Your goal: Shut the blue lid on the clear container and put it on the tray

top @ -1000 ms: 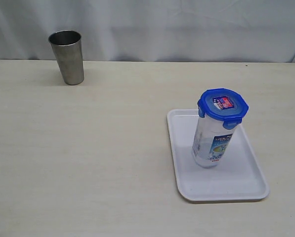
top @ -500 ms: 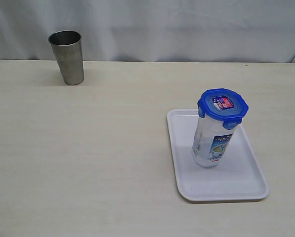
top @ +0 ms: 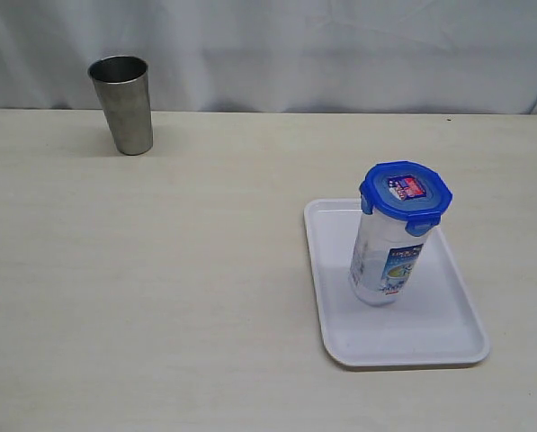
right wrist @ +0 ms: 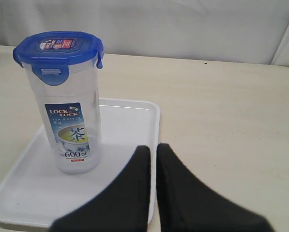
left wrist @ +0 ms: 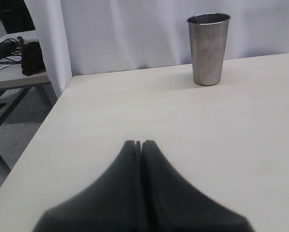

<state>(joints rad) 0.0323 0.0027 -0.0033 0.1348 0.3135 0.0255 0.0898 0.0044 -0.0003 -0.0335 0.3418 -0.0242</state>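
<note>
Exterior view, tray (top: pixel 439 328): we are seeing it lying flat on the pale tabletop (top: pixel 178 270), toward the right and near side.
Exterior view, clear container (top: pixel 383 261): it is standing upright on the tray, in its far left part, with the printed label low on its side.
Exterior view, blue lid (top: pixel 406 191): it is sitting on top of the clear container, sticker facing up.
Exterior view, steel tumbler (top: pixel 124 103): it is standing upright at the far left, well apart from the tray.
Exterior view, grippers: we are finding neither one here.
Left wrist view, left gripper (left wrist: pixel 140 143): we are seeing its dark fingers pressing together, clenched on nothing, over bare tabletop.
Left wrist view, steel tumbler: it is standing well apart from the gripper, near the white curtain (left wrist: pixel 134 34).
Right wrist view, right gripper (right wrist: pixel 153 146): its fingers are lying nearly together with only a thin slit between, grasping nothing, over the tray's rim.
Right wrist view, clear container: it is standing on the tray, near the gripper but apart from it; the lid flaps we can see are folded down.
</note>
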